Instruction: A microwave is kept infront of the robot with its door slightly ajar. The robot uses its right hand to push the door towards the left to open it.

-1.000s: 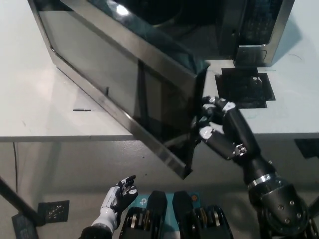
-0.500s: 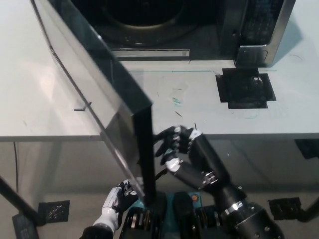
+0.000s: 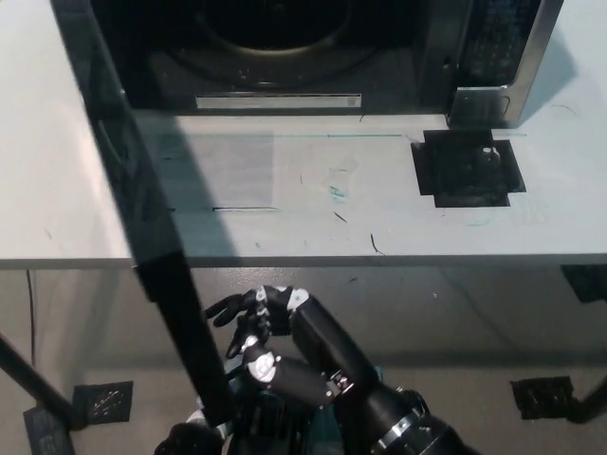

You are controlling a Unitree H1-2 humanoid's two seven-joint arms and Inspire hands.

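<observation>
White table (image 3: 398, 218), microwave (image 3: 313, 47) at twelve o'clock, its door (image 3: 142, 218) swung wide toward nine.
Head view: black right hand (image 3: 254, 322) (fingers spread, holding nothing) at six o'clock beside the door's edge; left hand hidden.

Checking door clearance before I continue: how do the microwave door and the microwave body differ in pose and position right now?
The microwave door is swung wide open, seen nearly edge-on as a thin dark panel reaching out past the table edge; the microwave body sits squarely on the table with its cavity exposed. The right hand, fingers spread, is close beside the door's lower edge and far from the body. Both are dark and glossy.
</observation>
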